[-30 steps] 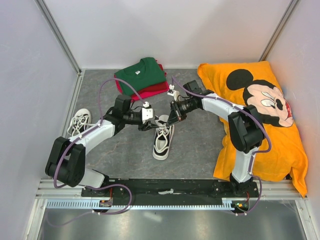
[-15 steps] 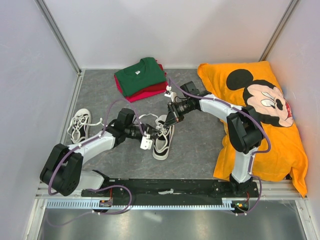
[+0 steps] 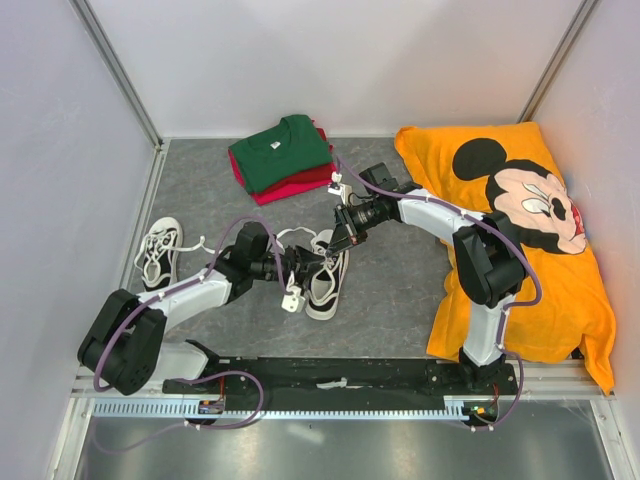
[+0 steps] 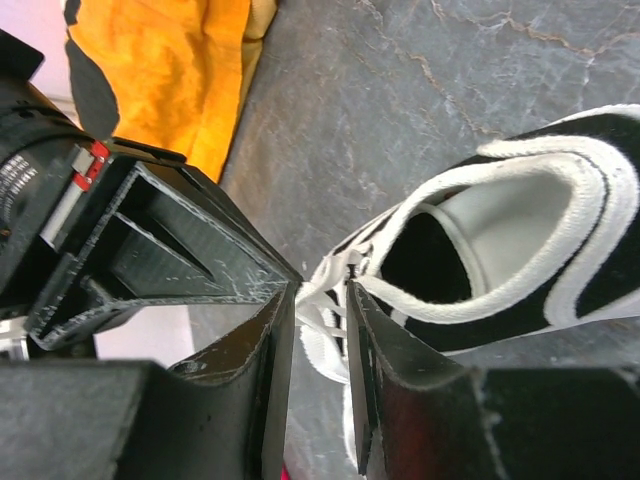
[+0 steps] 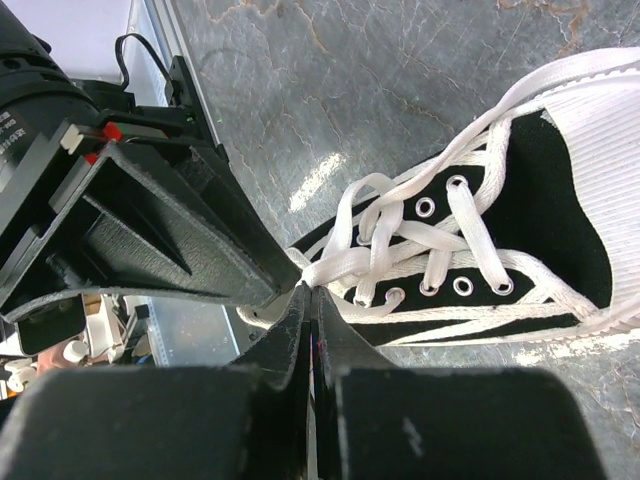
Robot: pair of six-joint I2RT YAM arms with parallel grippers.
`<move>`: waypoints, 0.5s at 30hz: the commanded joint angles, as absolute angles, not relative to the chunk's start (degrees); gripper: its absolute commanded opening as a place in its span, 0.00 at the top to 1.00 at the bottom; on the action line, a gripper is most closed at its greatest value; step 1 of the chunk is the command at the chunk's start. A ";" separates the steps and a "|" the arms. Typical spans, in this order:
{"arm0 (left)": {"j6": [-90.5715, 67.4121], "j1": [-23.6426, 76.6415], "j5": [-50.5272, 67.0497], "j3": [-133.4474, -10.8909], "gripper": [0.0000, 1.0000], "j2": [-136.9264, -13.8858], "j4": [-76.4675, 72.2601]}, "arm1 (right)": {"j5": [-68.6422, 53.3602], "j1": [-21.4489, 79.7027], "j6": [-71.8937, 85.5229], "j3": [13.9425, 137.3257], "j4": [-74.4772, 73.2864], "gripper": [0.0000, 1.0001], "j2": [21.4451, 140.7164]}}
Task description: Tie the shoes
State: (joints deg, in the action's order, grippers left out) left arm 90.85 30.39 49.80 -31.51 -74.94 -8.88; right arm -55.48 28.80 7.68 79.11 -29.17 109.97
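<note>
The left tool (image 4: 322, 298) has swung down to the centre-frame shoe (image 3: 326, 288) on the worktop (image 3: 400, 290) and is narrowing around the laces (image 5: 345, 260). Whether it grips them cannot be told. The right tool (image 5: 312, 288) stays clenched on the laces, so knotting looks close.

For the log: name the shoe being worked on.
The middle shoe, left gripper and right gripper at its laces; the other shoe lies alone by the wall.

Centre sneaker (image 3: 326, 285) lies mid-floor. Second sneaker (image 3: 157, 251) lies well to its left, folded shirts (image 3: 283, 157) behind, Mickey Mouse cloth (image 3: 520, 250) right.
</note>
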 commanded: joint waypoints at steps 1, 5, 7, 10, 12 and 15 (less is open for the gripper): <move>95.01 31.29 49.22 -32.08 0.66 -75.14 -12.92 | -56.78 29.27 8.09 79.63 -27.86 1.00 109.69; 96.06 31.81 48.43 -32.96 0.66 -76.90 -12.92 | -56.87 29.44 8.09 79.54 -27.86 1.00 109.60; 97.11 31.90 48.08 -33.31 0.68 -77.52 -12.92 | -56.95 29.44 8.17 79.54 -27.86 1.00 109.60; 98.09 31.99 47.73 -33.57 0.70 -78.40 -12.92 | -57.04 29.44 8.26 79.45 -27.77 1.00 109.69; 97.91 31.99 47.29 -33.92 0.72 -79.10 -13.09 | -57.22 29.36 8.26 79.45 -27.86 1.00 109.69; 98.00 32.08 46.85 -34.01 0.79 -79.54 -14.06 | -57.57 29.44 8.44 79.28 -27.86 1.00 109.69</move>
